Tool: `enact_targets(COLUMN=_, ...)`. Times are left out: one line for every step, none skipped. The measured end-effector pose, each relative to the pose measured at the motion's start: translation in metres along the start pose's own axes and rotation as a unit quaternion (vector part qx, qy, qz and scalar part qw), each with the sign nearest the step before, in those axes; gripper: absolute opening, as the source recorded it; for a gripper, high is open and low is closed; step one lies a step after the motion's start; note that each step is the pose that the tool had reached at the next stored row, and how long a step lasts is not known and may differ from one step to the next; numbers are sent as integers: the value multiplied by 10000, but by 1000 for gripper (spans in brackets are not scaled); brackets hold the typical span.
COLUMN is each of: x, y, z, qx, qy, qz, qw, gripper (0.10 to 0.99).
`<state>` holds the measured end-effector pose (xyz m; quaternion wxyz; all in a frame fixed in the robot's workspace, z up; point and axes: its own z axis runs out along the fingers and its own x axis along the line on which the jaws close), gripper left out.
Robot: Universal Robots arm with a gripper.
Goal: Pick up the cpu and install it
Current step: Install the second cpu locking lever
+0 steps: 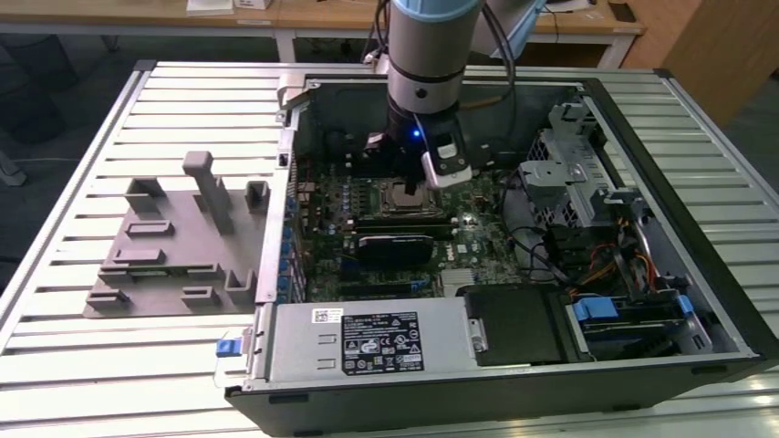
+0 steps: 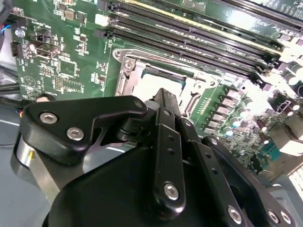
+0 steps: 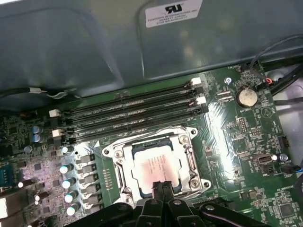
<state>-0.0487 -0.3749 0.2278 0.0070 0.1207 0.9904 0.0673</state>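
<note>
Gripper (image 3: 161, 189): lower centre of the first wrist view, fingers drawn together at the tip, nothing visibly clamped.
Cpu (image 3: 154, 165): lying flat in the motherboard socket (image 3: 124, 153), directly beneath the fingertips.
Memory slots (image 3: 132, 111): above the socket.
</note>
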Motion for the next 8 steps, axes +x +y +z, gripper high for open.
enact_targets(x=0, y=1, z=-8, qx=0, qy=0, qz=0, qw=10000, gripper=106)
enact_targets(x=0, y=1, z=-7, qx=-1, qy=0, qz=0, qw=10000, gripper=106)
enact_targets(x=0, y=1, z=-7, qx=-1, qy=0, qz=0, qw=10000, gripper=106)
enact_targets(x=0, y=1, z=-8, qx=-1, qy=0, qz=0, qw=10000, gripper=106)
enact_targets(x=0, y=1, z=-8, qx=0, qy=0, qz=0, qw=10000, gripper=106)
enact_targets(x=0, y=1, z=-8, qx=0, qy=1, qz=0, qw=10000, gripper=106)
enact_targets(x=0, y=1, z=-9, qx=0, qy=1, qz=0, qw=10000, gripper=106)
enact_targets(x=0, y=1, z=-8, qx=0, qy=1, qz=0, qw=10000, gripper=106)
